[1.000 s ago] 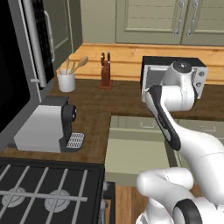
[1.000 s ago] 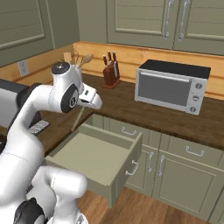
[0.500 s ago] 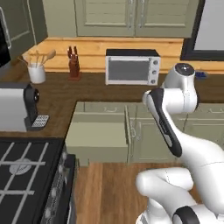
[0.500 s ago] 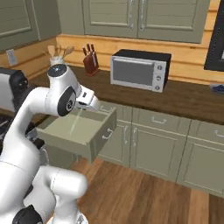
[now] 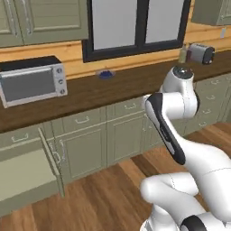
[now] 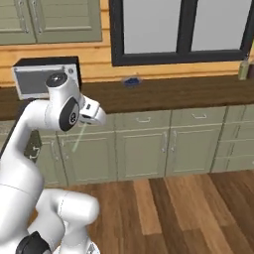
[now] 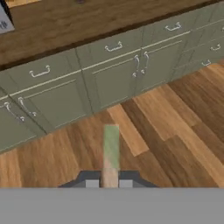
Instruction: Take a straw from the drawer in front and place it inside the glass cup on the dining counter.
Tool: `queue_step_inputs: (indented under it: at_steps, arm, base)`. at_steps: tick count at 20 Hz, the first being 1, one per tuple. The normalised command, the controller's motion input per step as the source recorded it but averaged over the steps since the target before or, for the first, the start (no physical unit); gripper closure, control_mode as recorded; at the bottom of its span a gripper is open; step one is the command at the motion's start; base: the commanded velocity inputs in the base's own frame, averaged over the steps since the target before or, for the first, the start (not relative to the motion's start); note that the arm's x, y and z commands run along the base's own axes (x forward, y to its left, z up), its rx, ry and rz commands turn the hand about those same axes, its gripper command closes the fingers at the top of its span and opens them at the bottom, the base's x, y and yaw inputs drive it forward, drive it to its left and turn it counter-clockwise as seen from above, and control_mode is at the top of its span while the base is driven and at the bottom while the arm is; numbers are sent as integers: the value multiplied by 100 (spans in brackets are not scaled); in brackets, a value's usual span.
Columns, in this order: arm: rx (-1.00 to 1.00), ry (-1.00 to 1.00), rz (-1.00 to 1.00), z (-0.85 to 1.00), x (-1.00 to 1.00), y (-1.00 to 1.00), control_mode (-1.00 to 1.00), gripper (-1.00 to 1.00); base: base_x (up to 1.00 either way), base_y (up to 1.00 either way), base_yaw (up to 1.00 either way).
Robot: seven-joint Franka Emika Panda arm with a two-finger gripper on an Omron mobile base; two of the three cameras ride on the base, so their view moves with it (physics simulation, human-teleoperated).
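Observation:
My gripper is shut on the straw, a thin pale stick that hangs down and to the left from the fingers in the right base view. The hand view looks down at the floor, and there the straw sticks out straight from between the two finger tips of the gripper. The drawer stands pulled open at the lower left of the left base view, its pale inside showing. The glass cup and the dining counter are out of view.
A dark wood counter over sage-green cabinets runs across the view. On it stand a microwave, a small blue object and a toaster. A dark-framed window is above. Wooden floor lies in front.
The base has turned, so the whole scene has slid left: the microwave and open drawer now sit at the far left, and a window has come into view. The straw stays gripped.

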Motion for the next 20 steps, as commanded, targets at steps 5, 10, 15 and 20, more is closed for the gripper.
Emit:
queue_step_inputs:
  at_steps: [5, 10, 15, 20]
  arm:
    - [0, 0, 0, 0, 0, 0, 100, 100]
    - [0, 0, 0, 0, 0, 0, 100, 100]
    - [0, 0, 0, 0, 0, 0, 100, 100]
    - [0, 0, 0, 0, 0, 0, 100, 100]
  base:
    - [0, -48, -87]
    - [0, -61, -84]
    - [0, -72, -81]
    - [0, -73, -81]
